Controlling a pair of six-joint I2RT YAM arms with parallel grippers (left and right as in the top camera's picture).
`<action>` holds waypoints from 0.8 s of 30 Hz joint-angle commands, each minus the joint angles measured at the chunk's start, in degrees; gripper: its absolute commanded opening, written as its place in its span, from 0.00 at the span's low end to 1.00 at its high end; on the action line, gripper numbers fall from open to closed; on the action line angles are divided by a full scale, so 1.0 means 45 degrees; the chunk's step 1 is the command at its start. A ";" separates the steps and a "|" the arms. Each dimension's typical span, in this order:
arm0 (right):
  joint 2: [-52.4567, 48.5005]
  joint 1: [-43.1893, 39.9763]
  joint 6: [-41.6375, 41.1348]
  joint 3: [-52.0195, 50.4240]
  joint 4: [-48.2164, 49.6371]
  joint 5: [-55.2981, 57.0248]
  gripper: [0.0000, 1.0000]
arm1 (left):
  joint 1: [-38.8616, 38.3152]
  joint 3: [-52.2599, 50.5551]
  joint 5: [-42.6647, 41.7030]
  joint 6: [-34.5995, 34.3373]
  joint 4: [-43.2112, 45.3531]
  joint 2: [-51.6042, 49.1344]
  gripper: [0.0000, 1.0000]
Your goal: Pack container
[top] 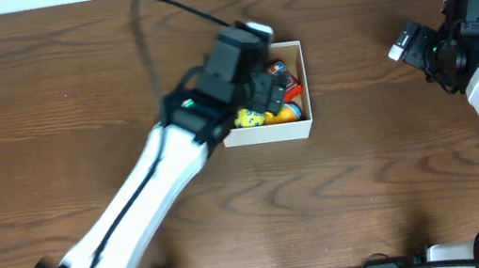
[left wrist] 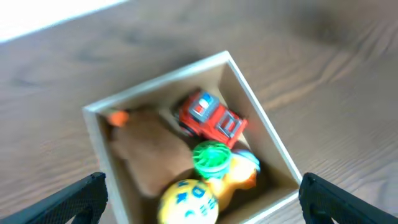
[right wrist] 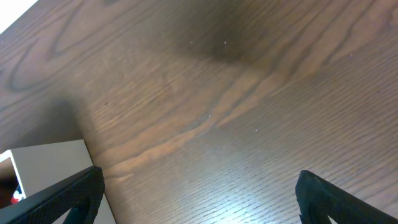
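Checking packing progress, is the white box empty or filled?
Partly filled: the container holds a red truck, a yellow ball, a green disc and a brown plush toy.

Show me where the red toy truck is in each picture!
Overhead: the red truck sits in the right part of the white box, near the top middle.
Left wrist: the red truck is mid-picture, inside the white box.
Right wrist: only a red speck at the left edge, too small to tell.
Shared landmark: the white box, in all three.
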State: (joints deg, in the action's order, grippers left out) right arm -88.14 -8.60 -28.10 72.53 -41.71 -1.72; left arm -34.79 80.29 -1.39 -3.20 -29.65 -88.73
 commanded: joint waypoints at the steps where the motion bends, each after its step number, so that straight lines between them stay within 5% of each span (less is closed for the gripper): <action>1: -0.0063 -0.0078 -0.0170 -0.0087 0.0019 -0.0010 0.99 | 0.0107 0.0165 0.0510 -0.0073 -0.0282 0.1350 0.98; 24: -0.0063 -0.0078 -0.0170 -0.0087 0.0019 -0.0015 0.99 | 0.2599 -0.0617 0.4007 0.0466 -0.4779 0.8281 0.98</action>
State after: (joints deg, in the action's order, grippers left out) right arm -88.14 -8.60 -28.10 72.47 -41.71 -1.72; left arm -24.45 79.88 14.66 -0.43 -51.05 -51.77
